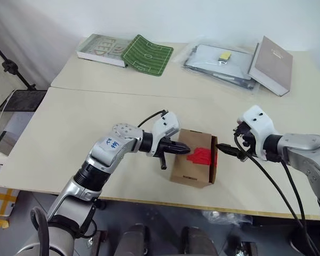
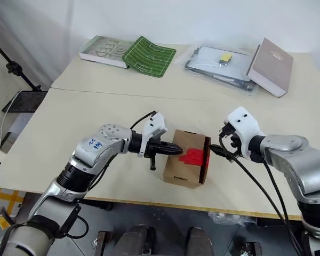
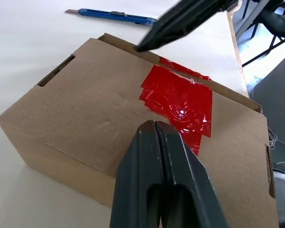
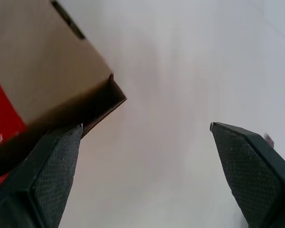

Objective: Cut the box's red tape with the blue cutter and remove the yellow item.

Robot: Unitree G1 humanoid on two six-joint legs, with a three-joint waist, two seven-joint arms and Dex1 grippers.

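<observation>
The right gripper [image 4: 145,175] has its jaws standing wide apart, with one dark textured finger [image 4: 47,185] rising from the lower left of the frame and the other at the lower right. The box [image 4: 42,66] fills the upper left, its brown cardboard ending in a sharp corner with a dark shadowed edge just above the lower-left finger, possibly touching it. A patch of the red tape [image 4: 4,118] shows at the left edge. The pale worktop [image 4: 180,71] spreads across the rest, bare between the fingers.
</observation>
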